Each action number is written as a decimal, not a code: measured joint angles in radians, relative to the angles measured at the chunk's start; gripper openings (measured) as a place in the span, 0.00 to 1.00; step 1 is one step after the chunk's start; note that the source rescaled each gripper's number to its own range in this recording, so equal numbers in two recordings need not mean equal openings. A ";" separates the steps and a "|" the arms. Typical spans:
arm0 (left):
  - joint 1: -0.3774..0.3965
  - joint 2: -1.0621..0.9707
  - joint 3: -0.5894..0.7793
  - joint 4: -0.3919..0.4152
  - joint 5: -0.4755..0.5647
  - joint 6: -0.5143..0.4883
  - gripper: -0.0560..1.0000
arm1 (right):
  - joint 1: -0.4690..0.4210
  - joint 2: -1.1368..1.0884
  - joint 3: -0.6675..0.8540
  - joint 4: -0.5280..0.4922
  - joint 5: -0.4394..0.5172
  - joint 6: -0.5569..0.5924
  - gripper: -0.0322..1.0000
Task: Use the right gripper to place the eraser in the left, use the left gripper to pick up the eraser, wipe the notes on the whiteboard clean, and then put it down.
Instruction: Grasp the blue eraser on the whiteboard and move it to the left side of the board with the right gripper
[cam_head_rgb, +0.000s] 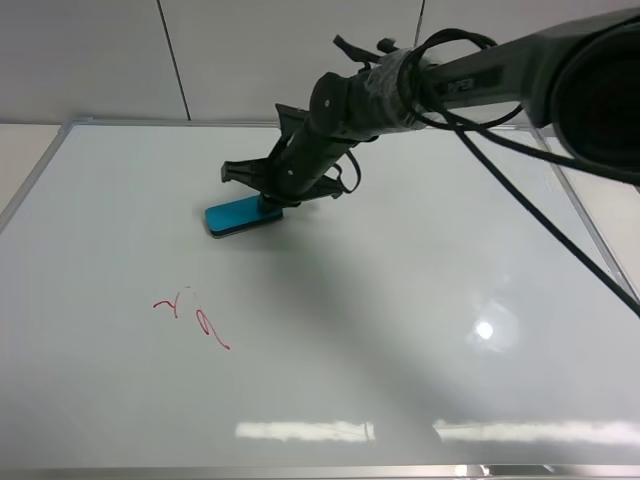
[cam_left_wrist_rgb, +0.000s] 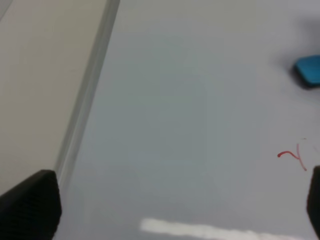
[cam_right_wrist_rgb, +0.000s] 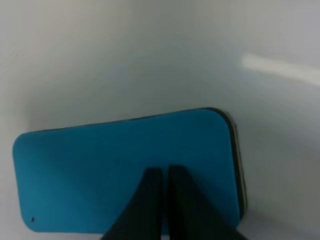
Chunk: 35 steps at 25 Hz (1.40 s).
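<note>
While right gripper (cam_head_rgb: 270, 205) touches eraser (cam_head_rgb: 238, 215) | whiteboard (cam_head_rgb: 400, 350) edges well apart | notes (cam_head_rgb: 207, 327) near

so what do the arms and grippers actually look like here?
Right arm: glossy black tube with faint pale lettering, loose black cables looped off it, dark wrapped joint. Right gripper: two slim, dark, tapering fingers. Left gripper: only two matte black blocky fingertips with rounded corners show; arm out of view.

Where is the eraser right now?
In the high view the eraser lies flat on the whiteboard, left of centre toward the far edge, right under the right gripper and beyond the red notes.
</note>
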 joint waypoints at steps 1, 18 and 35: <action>0.000 0.000 0.000 0.000 0.000 0.000 1.00 | 0.012 0.020 -0.026 0.033 -0.004 0.000 0.03; 0.000 0.000 0.000 0.003 0.000 0.000 1.00 | 0.072 0.088 -0.103 0.192 -0.093 0.036 0.03; 0.000 0.000 0.000 0.006 0.000 0.000 1.00 | 0.076 0.002 -0.184 -0.066 0.095 0.035 0.04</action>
